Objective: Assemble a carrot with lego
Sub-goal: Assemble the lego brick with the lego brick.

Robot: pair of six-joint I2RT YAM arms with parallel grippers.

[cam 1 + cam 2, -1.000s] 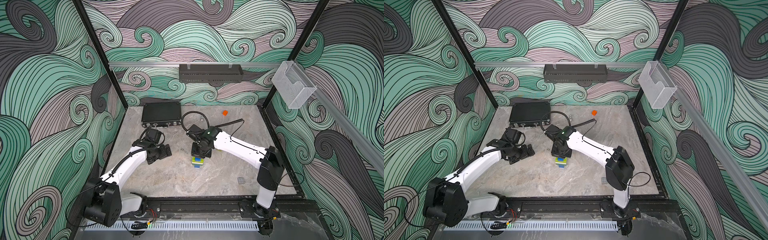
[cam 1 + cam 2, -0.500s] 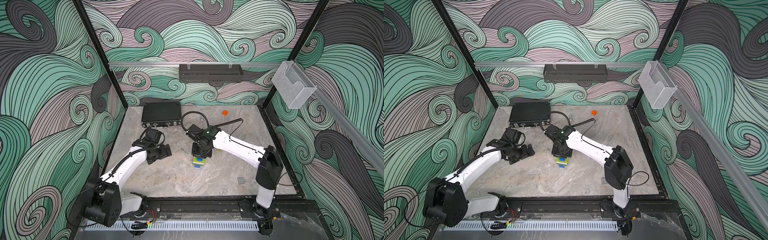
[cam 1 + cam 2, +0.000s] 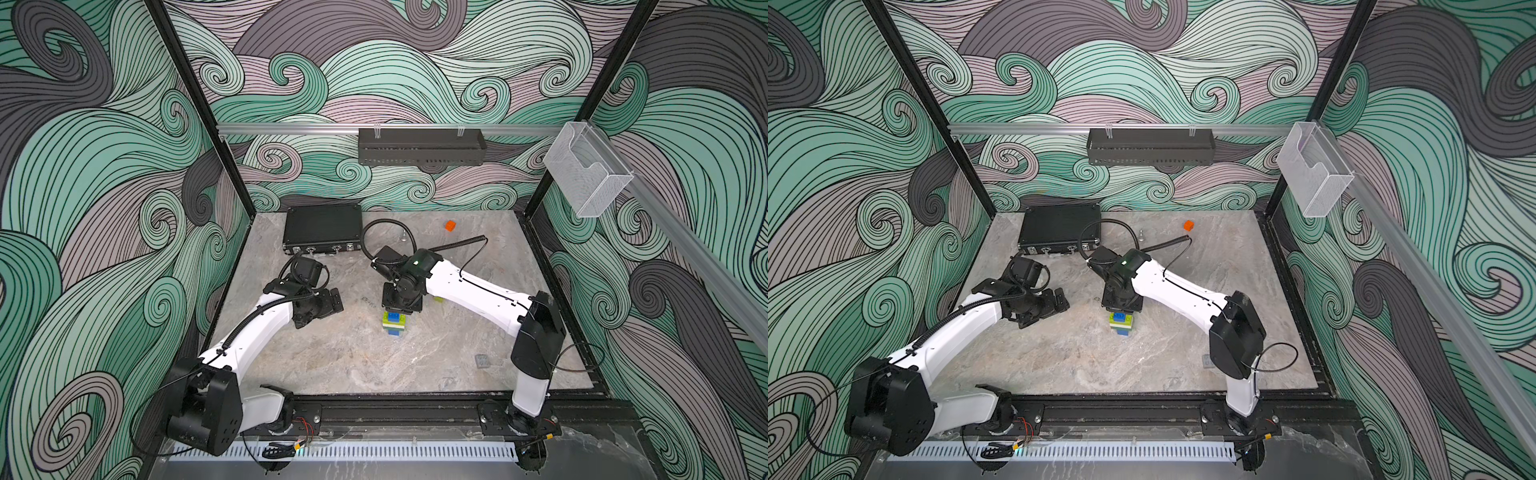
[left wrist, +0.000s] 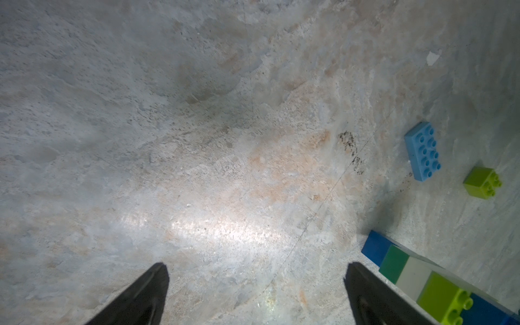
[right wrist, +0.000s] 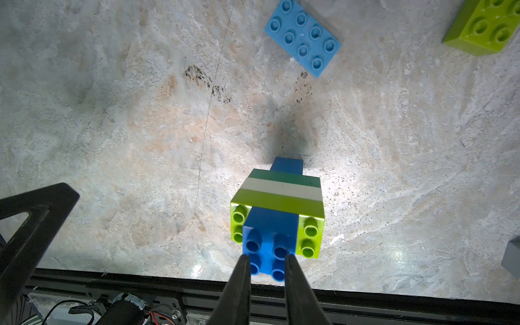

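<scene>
Slightly parted pincer (image 5: 267,257) above carrot (image 5: 277,194)

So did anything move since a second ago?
Only the right tool moved that I can see: it opened a little and rose slightly. It is still at the top of the carrot; I cannot tell whether it grips it or has let go. The left tool stays wide open and empty, off to the side. The orange cube stays where it was.

The marbled bench (image 3: 353,361) is carrying a black case (image 3: 322,227), 1 orange cube (image 3: 450,225), 1 grey brick (image 3: 482,360), 1 light blue plate (image 5: 304,36) and 1 lime brick (image 5: 484,25); the lego carrot (image 3: 395,324) is standing upright mid-bench.
</scene>
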